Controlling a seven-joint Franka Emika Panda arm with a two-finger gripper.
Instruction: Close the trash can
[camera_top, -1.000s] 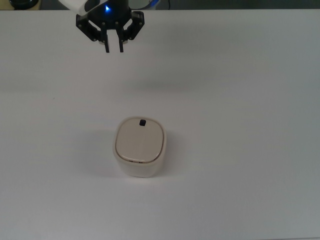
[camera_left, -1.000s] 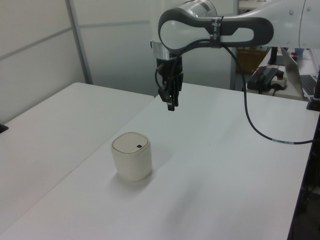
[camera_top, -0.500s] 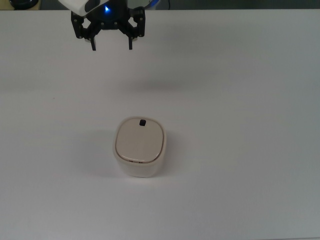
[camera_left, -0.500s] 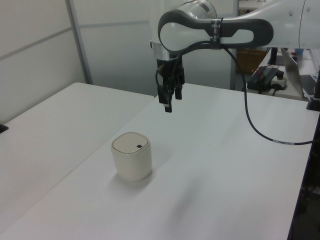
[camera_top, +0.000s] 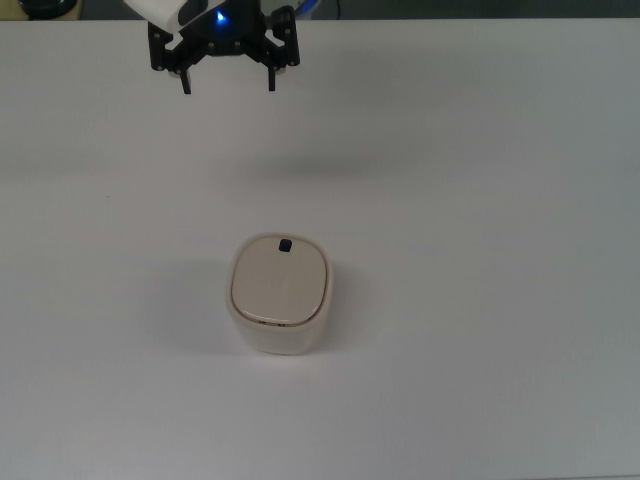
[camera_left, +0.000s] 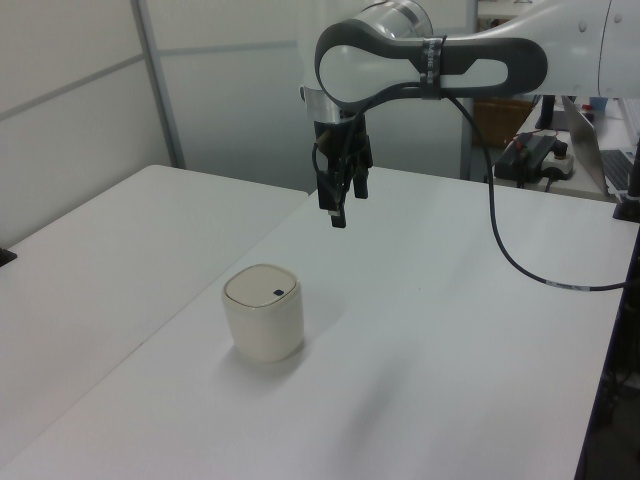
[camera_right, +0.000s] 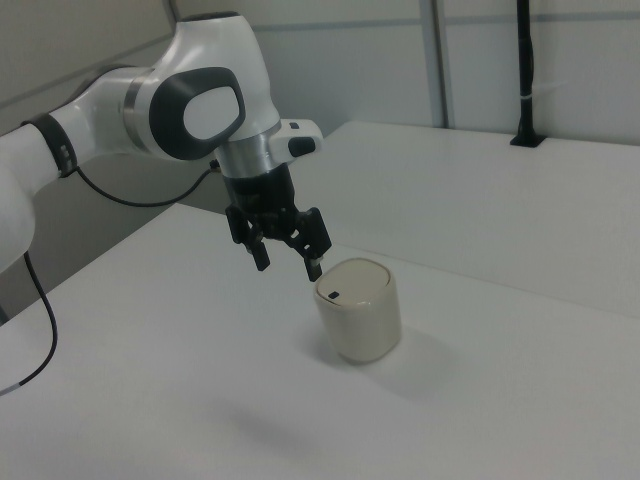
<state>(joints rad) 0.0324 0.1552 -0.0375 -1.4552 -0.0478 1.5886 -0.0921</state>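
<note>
i'm holding the gripper (camera_top: 226, 82) spread wide and empty, high above the table (camera_top: 500, 200). the trash can (camera_top: 279, 294) is sitting mid-table, its lid (camera_top: 278, 283) lying flat. it's looking like light, stiff, smooth plastic; i'd press the lid top rather than grip it.

Trash can (camera_top: 279, 295): small cream bin, upright on white table, lid flat and shut, dark knob on top.
</note>
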